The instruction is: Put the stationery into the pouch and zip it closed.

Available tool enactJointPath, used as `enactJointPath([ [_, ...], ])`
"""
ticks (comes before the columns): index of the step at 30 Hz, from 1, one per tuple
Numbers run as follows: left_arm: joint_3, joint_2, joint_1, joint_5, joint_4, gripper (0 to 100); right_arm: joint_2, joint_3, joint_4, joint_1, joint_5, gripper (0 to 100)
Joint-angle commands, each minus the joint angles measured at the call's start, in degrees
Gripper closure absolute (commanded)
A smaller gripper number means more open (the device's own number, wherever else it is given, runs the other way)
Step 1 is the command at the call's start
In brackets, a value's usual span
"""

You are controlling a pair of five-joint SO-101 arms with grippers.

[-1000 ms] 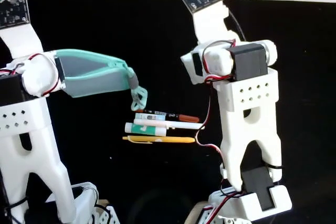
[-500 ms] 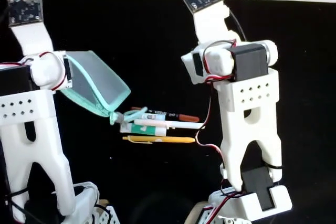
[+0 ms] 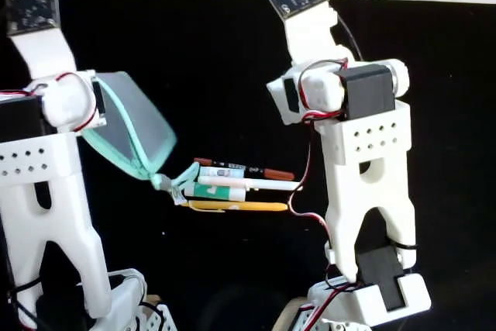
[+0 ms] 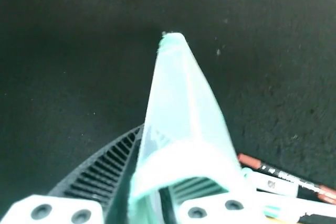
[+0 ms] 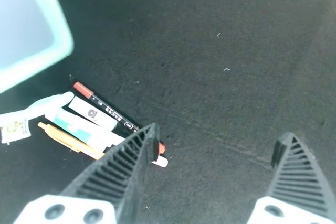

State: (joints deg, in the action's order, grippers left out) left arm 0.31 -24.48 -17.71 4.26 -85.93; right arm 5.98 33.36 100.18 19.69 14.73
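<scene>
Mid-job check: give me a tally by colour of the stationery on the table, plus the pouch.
Black and red: 1, the marker
White: 3, the long white pen, the small white block and the shorter white and teal pen
Yellow: 1, the yellow pen
Teal: 1, the pouch
Total: 6

Pouch translucent plastic (smooth); table matt black cloth.

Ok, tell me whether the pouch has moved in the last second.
Yes. The pouch tipped downward; its hanging end dropped from above the pens to beside them.
</scene>
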Motion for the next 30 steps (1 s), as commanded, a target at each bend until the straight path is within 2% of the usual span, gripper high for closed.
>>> enactJointPath([
  [1,-6.64,-0.84,-0.31,1.23,-3.87,99,1.89,0.13,0.66,-0.66,0.35,65.6],
  [8,-15.16,-0.84,-0.31,4.48,-11.16,99,1.98,-1.54,0.66,-0.66,0.35,65.6],
  [18,-16.48,0.31,-0.04,13.89,-10.55,99,1.98,-7.16,-0.75,-0.66,0.26,65.6],
  [21,-16.66,4.35,2.59,14.51,-9.49,99,1.98,-7.34,-1.36,-0.4,0.26,65.6],
  [25,-17.89,11.82,4.88,19.96,-6.68,99,2.07,-6.9,-1.45,0.31,0.26,65.6],
  [30,-26.15,19.03,6.11,25.23,-9.49,99,2.07,-6.81,-1.45,2.24,0.26,65.6],
])
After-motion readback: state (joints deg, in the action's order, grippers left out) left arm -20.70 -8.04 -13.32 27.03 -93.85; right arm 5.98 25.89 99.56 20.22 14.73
